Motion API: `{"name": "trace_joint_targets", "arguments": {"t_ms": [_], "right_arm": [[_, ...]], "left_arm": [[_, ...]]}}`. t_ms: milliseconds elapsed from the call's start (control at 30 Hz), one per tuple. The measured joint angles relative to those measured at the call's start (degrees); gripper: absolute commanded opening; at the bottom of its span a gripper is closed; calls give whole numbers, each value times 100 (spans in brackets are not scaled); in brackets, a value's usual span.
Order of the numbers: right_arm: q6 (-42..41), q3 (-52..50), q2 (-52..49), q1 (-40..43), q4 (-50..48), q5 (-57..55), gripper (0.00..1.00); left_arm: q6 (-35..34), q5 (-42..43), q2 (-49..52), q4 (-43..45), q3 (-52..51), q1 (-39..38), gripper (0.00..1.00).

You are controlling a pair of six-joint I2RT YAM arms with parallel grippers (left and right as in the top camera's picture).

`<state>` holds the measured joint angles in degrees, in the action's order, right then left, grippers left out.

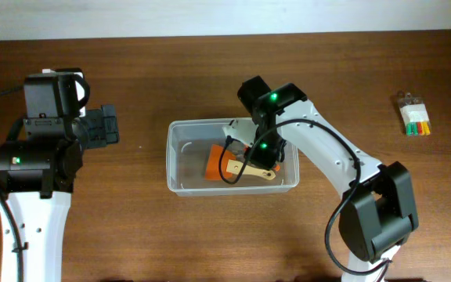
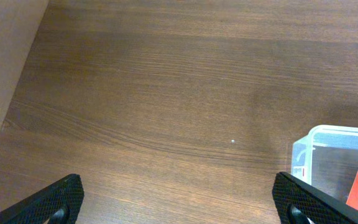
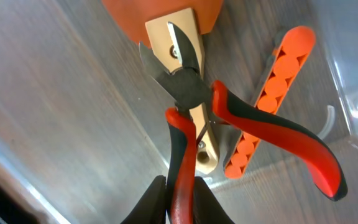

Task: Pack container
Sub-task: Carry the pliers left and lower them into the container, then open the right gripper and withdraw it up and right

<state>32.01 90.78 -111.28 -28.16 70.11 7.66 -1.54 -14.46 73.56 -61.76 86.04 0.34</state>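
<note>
The clear plastic container (image 1: 180,157) sits mid-table; its corner also shows in the left wrist view (image 2: 316,149). Inside it lie an orange scraper with a wooden handle (image 1: 219,161) and an orange strip-shaped tool (image 3: 272,93). My right gripper (image 3: 180,194) is inside the container (image 3: 55,112), shut on one red-and-black handle of a pair of pliers (image 3: 191,99), whose jaws rest over the scraper's wooden handle (image 3: 185,37). In the overhead view the right gripper (image 1: 263,153) hangs over the container's right half. My left gripper (image 2: 179,205) is open and empty over bare table, left of the container.
A small clear pack with coloured pieces (image 1: 415,117) lies at the far right of the brown wooden table (image 1: 131,227). A pale wall edge runs along the left wrist view's left side (image 2: 5,62).
</note>
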Motion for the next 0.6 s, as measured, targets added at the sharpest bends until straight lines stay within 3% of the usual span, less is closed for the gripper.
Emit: {"name": "trace_joint_targets", "arguments": {"t_ms": [67, 200, 267, 500, 600], "right_arm": [[0, -153, 0, 0, -146, 0, 14], [2, -264, 0, 0, -236, 4, 38], [13, -273, 0, 0, -278, 7, 57], [-44, -264, 0, 0, -243, 24, 82], [-157, 24, -13, 0, 127, 26, 98]], "left_arm": [[0, 0, 0, 2, 0, 0, 99], [2, 0, 0, 2, 0, 0, 99], [0, 0, 0, 2, 0, 0, 99], [0, 0, 0, 0, 0, 0, 99], [2, 0, 0, 0, 0, 0, 99]]}}
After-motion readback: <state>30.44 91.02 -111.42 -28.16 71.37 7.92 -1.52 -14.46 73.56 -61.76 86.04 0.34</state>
